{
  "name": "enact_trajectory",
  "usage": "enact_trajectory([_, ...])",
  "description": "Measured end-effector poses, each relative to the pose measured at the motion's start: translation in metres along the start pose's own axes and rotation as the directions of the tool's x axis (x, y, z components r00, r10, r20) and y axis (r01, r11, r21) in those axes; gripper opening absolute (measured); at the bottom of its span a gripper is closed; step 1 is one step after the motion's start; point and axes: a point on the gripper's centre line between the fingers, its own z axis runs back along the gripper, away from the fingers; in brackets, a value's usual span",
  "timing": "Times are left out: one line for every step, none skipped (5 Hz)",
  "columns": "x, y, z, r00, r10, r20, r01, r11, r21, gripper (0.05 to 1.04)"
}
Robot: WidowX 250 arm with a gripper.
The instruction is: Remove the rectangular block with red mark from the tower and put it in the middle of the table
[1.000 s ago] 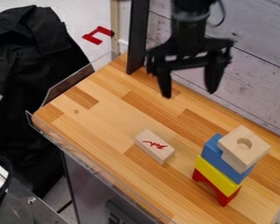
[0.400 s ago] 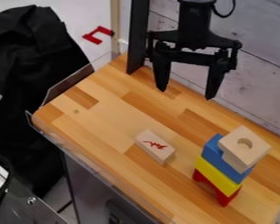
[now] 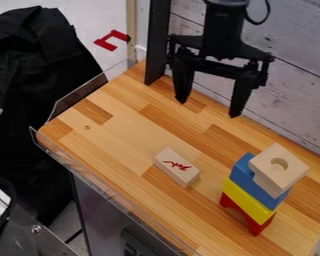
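"One heap of black cloth (image 3: 39,60) is furthest left, beyond the left corner of the surface (image 3: 122,137). A clear rim (image 3: 80,94) runs along the upper-left edge."

"And moving right from there?"

"Past that edge, a red angular shape (image 3: 112,40) on a pale background. Then a black post (image 3: 157,40), upright at the top corner."

"Where's the block with the red mark?"

"The block with the red mark (image 3: 177,167) lies flat on the surface, roughly midway between the lower-left and upper-right edges, marked face up. It's well apart from the tower."

"Your hand?"

"My hand (image 3: 209,109) is open, fingers wide apart and pointing down. I have it near the upper-right edge, close to the top corner, in front of the whitish plank wall (image 3: 296,75)."

"Then the tower?"

"Nearest the right end of the surface. From the bottom: a red arch (image 3: 256,226), a yellow block (image 3: 246,201), a blue block (image 3: 243,173), and a plain wooden block (image 3: 291,171) on top, its round hollow showing. That top one sits turned on the blue."
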Motion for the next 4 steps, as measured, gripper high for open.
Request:
enact_trajectory([0.0, 0.002, -0.003, 0.999, -0.04, 0.013, 0.04, 0.998, 0.04, 1.001])
enact_trajectory([-0.006, 0.008, -0.015, 0.999, -0.038, 0.009, 0.037, 0.996, 0.079, 1.001])
enact_trajectory([-0.009, 0.009, -0.019, 1.0, -0.023, -0.001, 0.023, 0.997, 0.08, 1.001])
enact_trajectory([-0.008, 0.009, -0.019, 1.0, -0.02, 0.0, 0.02, 0.997, 0.079, 1.001])
